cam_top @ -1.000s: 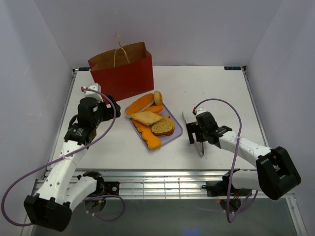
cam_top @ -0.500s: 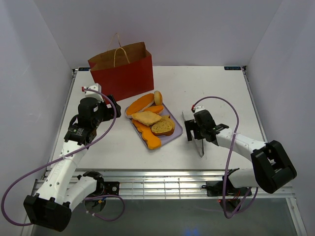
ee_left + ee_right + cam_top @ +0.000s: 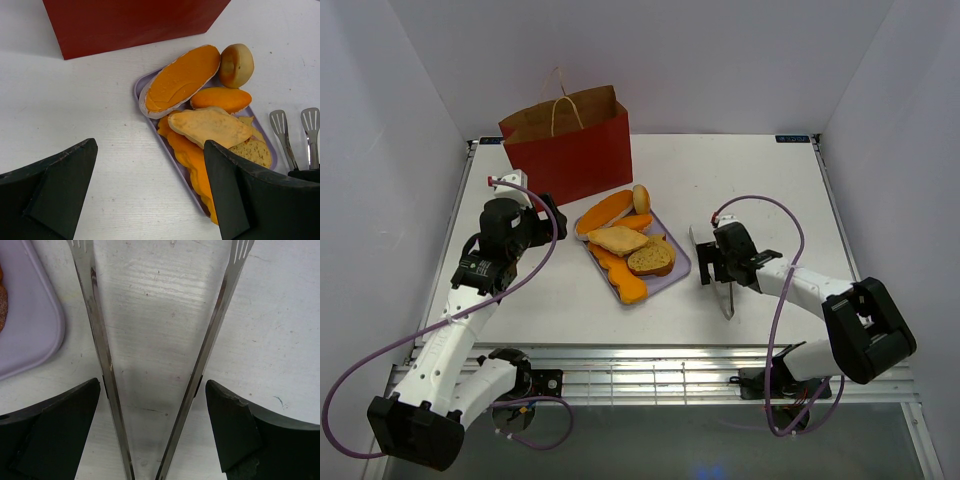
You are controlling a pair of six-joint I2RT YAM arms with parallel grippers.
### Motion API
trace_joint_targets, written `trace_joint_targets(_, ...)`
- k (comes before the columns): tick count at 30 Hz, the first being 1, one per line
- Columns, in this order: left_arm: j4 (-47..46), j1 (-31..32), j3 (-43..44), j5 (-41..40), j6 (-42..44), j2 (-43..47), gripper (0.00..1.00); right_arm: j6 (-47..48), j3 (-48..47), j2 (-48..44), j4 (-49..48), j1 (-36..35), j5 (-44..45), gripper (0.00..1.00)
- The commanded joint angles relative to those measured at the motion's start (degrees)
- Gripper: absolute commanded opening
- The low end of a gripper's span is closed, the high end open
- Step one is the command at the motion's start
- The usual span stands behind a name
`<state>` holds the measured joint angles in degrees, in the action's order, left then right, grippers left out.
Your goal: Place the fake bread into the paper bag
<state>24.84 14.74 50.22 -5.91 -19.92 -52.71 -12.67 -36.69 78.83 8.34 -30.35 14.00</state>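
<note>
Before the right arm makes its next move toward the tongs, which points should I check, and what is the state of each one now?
1. Right hand open: ok, the jaws stand wide.
2. Tongs inside its gap: ok, both metal arms lie between the fingers.
3. Tongs apart from the tray: ok, a strip of table shows between them.
4. Paper bag upright, mouth open: ok; what is inside it: cannot tell.
5. Fake bread lying on the tray: ok, piled there.
6. Left hand open and empty: ok.
</note>
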Motion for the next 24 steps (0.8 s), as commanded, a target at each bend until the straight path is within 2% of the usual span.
trace_joint_targets(1,-0.49,0.20,0.23,0.38,0.67,0.15,0.98,-1.04,-0.58,-0.08,-3.15,1.16,0.16,0.92)
trace_joint_targets(7,-0.58,0.20,0.15,0.72,0.67,0.06,0.98,-1.22,-0.58,0.80,-3.59,2.22,-1.87,0.93)
trace_joint_targets(14,-0.58,0.20,0.23,0.55,0.76,0.15,0.98,-1.31,-1.28,2.38,-2.98,2.31,-2.92,0.90)
trace_joint_targets(24,-0.58,0.20,0.15,1.17,1.11,-0.02,0.98,-2.18,-2.16,4.23,-1.57,2.31,-2.93,0.98)
